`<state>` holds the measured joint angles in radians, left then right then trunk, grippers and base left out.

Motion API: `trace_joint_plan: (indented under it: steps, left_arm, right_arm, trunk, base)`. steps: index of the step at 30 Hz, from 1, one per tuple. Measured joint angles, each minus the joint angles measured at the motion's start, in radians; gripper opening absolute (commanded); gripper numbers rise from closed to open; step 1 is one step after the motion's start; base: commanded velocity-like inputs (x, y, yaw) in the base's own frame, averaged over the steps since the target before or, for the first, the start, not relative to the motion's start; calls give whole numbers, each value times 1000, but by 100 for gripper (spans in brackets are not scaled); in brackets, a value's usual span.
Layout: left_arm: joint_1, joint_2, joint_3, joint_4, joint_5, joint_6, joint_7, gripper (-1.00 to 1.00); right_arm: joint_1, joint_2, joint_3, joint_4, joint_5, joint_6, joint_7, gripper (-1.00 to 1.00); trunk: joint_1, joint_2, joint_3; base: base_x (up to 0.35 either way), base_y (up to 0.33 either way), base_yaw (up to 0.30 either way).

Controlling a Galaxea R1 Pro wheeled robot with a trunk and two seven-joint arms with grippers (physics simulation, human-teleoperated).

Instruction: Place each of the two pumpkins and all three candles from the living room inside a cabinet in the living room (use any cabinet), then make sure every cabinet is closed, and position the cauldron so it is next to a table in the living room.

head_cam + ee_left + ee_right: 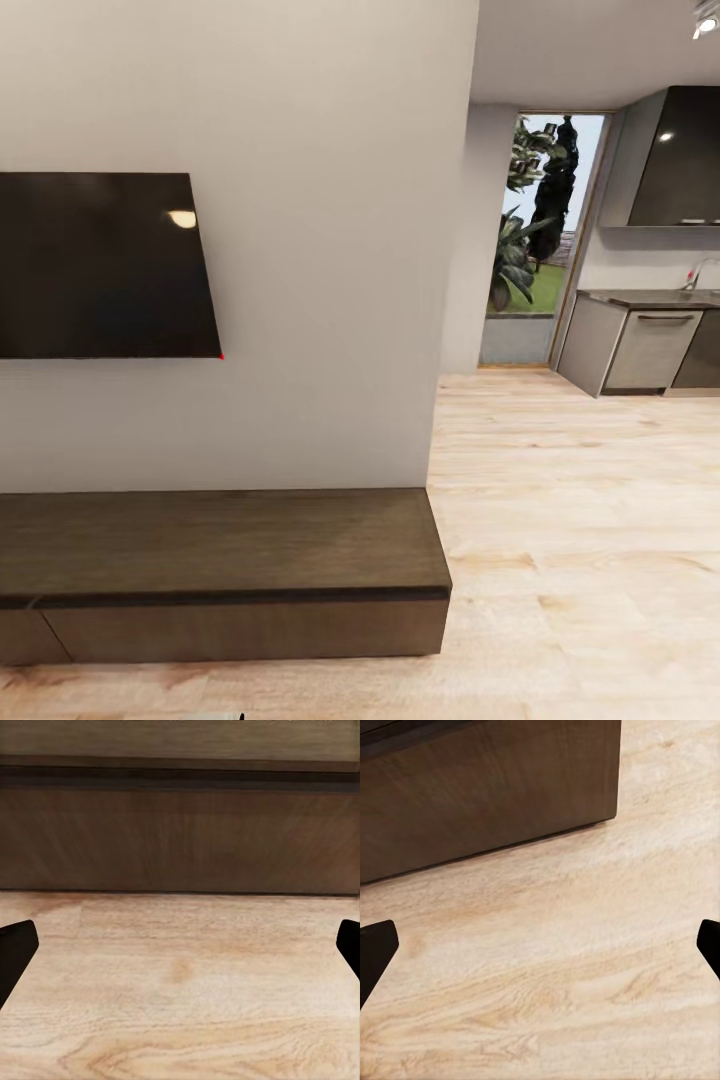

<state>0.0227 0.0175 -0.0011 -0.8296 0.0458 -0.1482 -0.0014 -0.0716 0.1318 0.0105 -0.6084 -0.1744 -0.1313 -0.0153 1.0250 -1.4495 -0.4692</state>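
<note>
Nearest the head camera lies the pale wood floor, and just beyond it the cabinet, low and dark, its long axis running across the view under a wall-hung TV. Its fronts look shut and its top bare. The left tool has its fingertips wide apart with nothing between them, pointing square at the cabinet front across a strip of floor. The right tool is likewise spread and empty, and looks at the cabinet's right end corner. So the cabinet lies straight ahead of both arms, the left arm facing more of its front. Further right, the floor runs on to a kitchen and a glazed door.
</note>
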Motion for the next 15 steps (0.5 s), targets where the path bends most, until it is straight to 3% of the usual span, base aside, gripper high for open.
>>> trace_joint_plan:
  steps: [7,15]
  left_arm:
    - [0,1,0,0,0,0,0,100]
    - [0,1,0,1,0,1,0,100]
  right_arm:
    - [0,0,0,0,0,0,0,100]
    - [0,0,0,0,0,-1,0,100]
  trunk:
    - [15,-28,-12]
    - [15,-28,-13]
  base:
    - [0,0,0]
    - [0,0,0]
